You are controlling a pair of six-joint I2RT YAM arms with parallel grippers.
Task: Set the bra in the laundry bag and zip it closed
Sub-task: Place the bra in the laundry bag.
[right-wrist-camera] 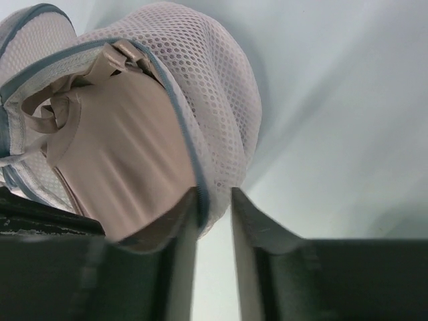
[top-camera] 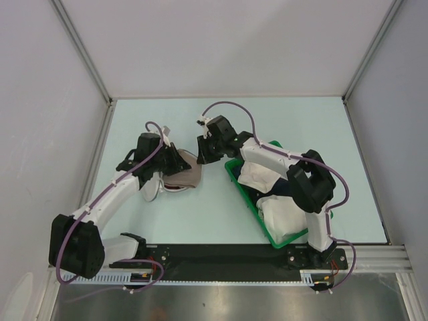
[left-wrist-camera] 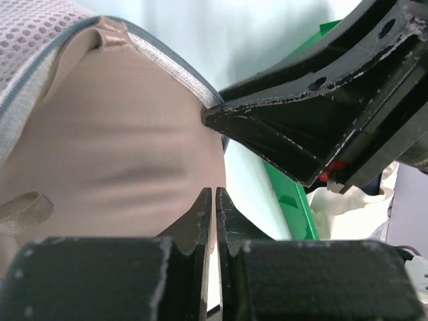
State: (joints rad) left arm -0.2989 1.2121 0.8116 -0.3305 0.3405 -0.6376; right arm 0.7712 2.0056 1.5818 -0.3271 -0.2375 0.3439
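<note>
1. The bra, dusky pink-beige in these views, lay with a cup tucked inside the laundry bag. A strap loop was bunched at the open zipper rim, and the bag was not zipped.
2. The right gripper had its jaws apart, straddling the bag's rim and mesh. It was likely steadying the mouth, not clamping it.
3. The left gripper had its jaws drawn almost together, tips against the cup, probably pushing the fabric in. Whether a fold was nipped, I could not tell.
4. The bag sat left of centre on the pale blue-green table, near a green basket holding white garments.
5. Grey wall panels enclosed the table on three sides.
</note>
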